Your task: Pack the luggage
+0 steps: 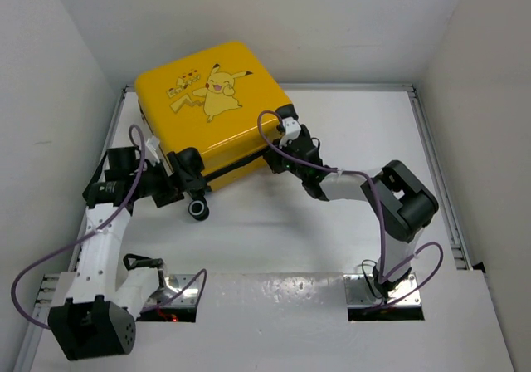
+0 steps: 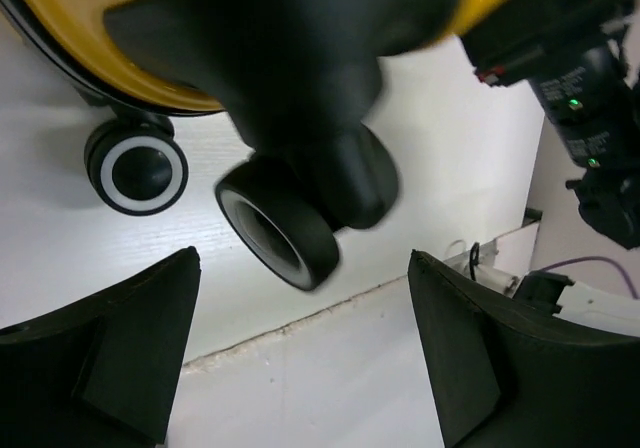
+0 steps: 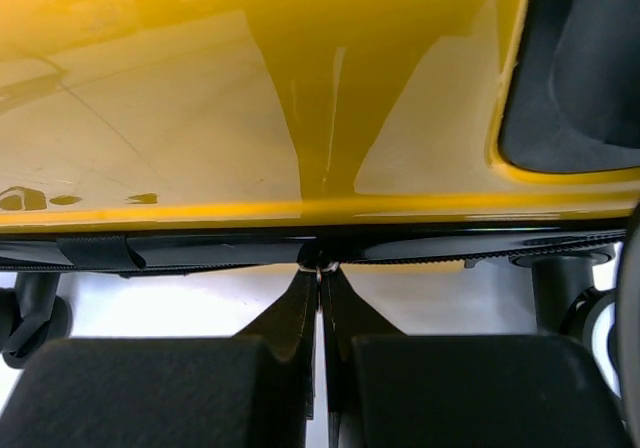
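**Top view.** Suitcase (image 1: 211, 110): squarish hard shell, glossy yellow, rounded corners, cartoon print facing up. It lies at the back left of the white table (image 1: 274, 231). A black wheel (image 1: 197, 210) with a pale ring sits at its near left corner. The left end effector (image 1: 189, 177) is at that same corner. The right end effector (image 1: 280, 152) is at the near right corner, against the dark seam.

**Left wrist view.** Left end effector (image 2: 303, 268): matte black wedge-shaped fingers (image 2: 110, 358), standing wide apart and holding nothing. Ahead of them is a round black wheel (image 2: 283, 228) under a bulbous black housing. A second wheel (image 2: 137, 168), ringed in white, is to its left. The yellow shell (image 2: 90, 28) is above, and the table (image 2: 450, 148) is below.

**Right wrist view.** Smooth, reflective yellow shell (image 3: 250, 98) fills the upper frame. It is edged by a ribbed black zipper trim (image 3: 200, 248). Right end effector (image 3: 320, 278): fingers (image 3: 170, 388) pressed together, tips meeting at the zipper line. Whether anything is pinched between them cannot be told.
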Controlling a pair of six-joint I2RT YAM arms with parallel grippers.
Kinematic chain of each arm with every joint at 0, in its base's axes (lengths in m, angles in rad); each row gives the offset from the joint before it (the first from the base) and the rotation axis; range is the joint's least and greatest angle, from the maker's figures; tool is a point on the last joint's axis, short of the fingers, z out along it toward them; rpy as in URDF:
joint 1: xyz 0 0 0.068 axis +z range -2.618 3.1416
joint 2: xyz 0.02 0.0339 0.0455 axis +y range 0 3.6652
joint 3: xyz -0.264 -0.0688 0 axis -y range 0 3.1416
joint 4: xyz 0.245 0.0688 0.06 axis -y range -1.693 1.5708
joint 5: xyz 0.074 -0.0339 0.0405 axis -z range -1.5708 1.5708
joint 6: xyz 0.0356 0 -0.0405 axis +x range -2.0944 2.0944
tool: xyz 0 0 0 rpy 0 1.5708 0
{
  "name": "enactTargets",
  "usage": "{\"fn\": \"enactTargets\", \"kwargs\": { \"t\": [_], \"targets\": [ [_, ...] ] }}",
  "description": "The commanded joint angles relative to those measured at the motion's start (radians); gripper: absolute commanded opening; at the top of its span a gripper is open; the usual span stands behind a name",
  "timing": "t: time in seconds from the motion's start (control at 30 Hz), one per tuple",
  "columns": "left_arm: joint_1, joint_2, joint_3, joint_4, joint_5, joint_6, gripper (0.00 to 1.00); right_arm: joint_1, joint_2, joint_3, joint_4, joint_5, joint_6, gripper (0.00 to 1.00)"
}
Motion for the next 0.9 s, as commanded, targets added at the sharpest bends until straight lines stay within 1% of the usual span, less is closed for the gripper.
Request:
{"fn": "enactTargets", "kwargs": {
  "t": [0.0,0.03,0.13,0.17,0.23,0.33,0.37,0.43,0.47,0.53,0.57,0.6,0.63,0.7,0.73,0.8,0.87],
  "targets": [
    [-0.033,0.04,-0.02,0.115,-0.019,-0.11,0.86,0.013,0.014,0.053,0.059,0.022,-0.005,0.0],
    [-0.049,0.069,-0.02,0.152,-0.028,-0.165,0.86,0.014,0.014,0.053,0.059,0.025,-0.005,0.0],
    [-0.132,0.109,0.031,0.266,-0.083,-0.224,0.86,0.014,0.017,0.056,0.054,0.044,-0.009,0.0],
    [-0.179,0.132,0.041,0.288,-0.121,-0.254,0.86,0.014,0.02,0.058,0.054,0.05,-0.016,0.0],
    [-0.216,0.142,0.052,0.329,-0.146,-0.282,0.86,0.014,0.022,0.062,0.046,0.07,-0.017,0.0],
    [-0.264,0.165,0.061,0.34,-0.218,-0.316,0.86,0.016,0.017,0.062,0.039,0.082,-0.025,0.0],
    [-0.264,0.165,0.061,0.34,-0.219,-0.316,0.84,0.014,0.017,0.062,0.036,0.09,-0.022,0.0],
    [-0.264,0.175,0.061,0.32,-0.277,-0.316,0.79,0.016,0.017,0.061,0.034,0.096,-0.019,0.0],
    [-0.264,0.188,0.051,0.306,-0.295,-0.316,0.74,0.014,0.017,0.059,0.03,0.101,-0.016,0.0],
    [-0.247,0.188,0.026,0.297,-0.323,-0.316,0.61,0.014,0.016,0.059,0.023,0.105,-0.01,0.0],
    [-0.221,0.197,0.017,0.273,-0.323,-0.316,0.46,0.013,0.011,0.056,0.016,0.127,-0.009,0.0],
    [-0.209,0.197,0.002,0.272,-0.323,-0.316,0.37,0.014,0.009,0.053,0.019,0.131,-0.013,0.0],
    [-0.198,0.197,0.002,0.263,-0.323,-0.316,0.19,0.013,0.005,0.042,0.017,0.145,-0.011,0.0],
    [-0.176,0.197,0.002,0.252,-0.323,-0.293,0.05,0.001,-0.004,0.028,-0.007,0.167,-0.003,0.0],
    [-0.15,0.197,0.002,0.239,-0.333,-0.284,0.0,-0.003,-0.007,0.022,-0.015,0.188,0.006,0.0],
    [-0.115,0.188,0.002,0.229,-0.334,-0.27,0.0,-0.027,-0.04,-0.017,-0.032,0.243,0.015,0.0],
    [-0.051,0.188,0.011,0.229,-0.323,-0.246,0.0,-0.056,-0.073,-0.042,-0.052,0.281,0.046,0.0]
  ]
}}
